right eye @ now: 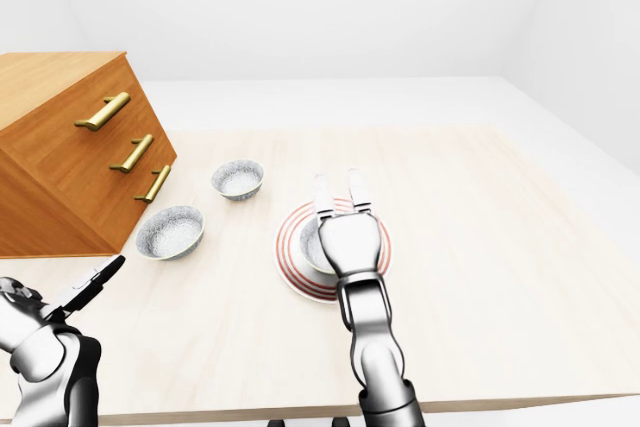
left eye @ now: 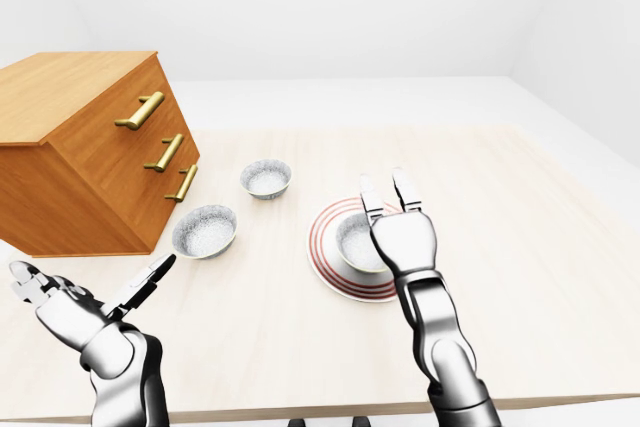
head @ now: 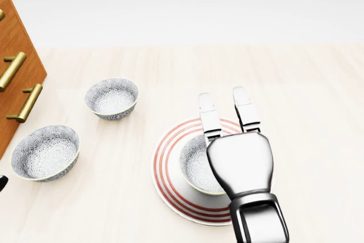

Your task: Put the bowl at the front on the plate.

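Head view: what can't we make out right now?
- Bowl on the plate: right side hidden behind the right robot hand, so contact can't be judged.
- Left robot hand: head view's left edge cuts it to a dark sliver.
- Drawer unit: cropped by head view's left edge.
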`<state>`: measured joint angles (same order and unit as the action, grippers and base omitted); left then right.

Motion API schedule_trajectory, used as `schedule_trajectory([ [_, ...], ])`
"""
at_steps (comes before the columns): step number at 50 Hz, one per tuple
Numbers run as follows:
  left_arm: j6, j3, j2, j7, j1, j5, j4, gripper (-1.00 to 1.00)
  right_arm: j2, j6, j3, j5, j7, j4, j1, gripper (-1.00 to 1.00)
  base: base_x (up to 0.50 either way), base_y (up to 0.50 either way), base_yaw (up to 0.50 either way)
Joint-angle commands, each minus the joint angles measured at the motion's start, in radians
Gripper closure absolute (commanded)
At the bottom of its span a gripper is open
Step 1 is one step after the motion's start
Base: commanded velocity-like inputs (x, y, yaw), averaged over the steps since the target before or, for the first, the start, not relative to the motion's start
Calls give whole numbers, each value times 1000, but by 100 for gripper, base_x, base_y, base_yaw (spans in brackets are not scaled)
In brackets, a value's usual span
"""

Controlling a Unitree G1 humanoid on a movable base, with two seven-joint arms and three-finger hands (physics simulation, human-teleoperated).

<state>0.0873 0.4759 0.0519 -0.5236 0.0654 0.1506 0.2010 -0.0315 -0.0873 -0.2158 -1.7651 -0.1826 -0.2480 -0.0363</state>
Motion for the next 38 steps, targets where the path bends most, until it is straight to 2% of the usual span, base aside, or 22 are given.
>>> schedule_trajectory([
  [1,0,-2,3,0,-4,-4,-9,-100,-22,0,21,-108,-176,-153,-63,-100,0,0,0],
  [12,0,-1,3,0,-3,-8,0,-100,-39,0,49,-206,-378,-302,-183,-100,0,0,0],
  [20,0,-1,4,0,-5,-15,-3,-100,41,0,37,-207,-516,-347,-299,-100,0,0,0],
  [26,0,-2,2,0,0,-22,1,-100,101,0,42,-207,-516,-384,-425,-100,0,0,0],
  [32,0,-4,3,0,-2,-32,-12,-100,116,0,38,-207,-516,-388,-520,-100,0,0,0],
  [38,0,-11,1,0,0,-51,-25,-100,29,0,25,-207,-516,-395,-569,-100,0,0,0],
])
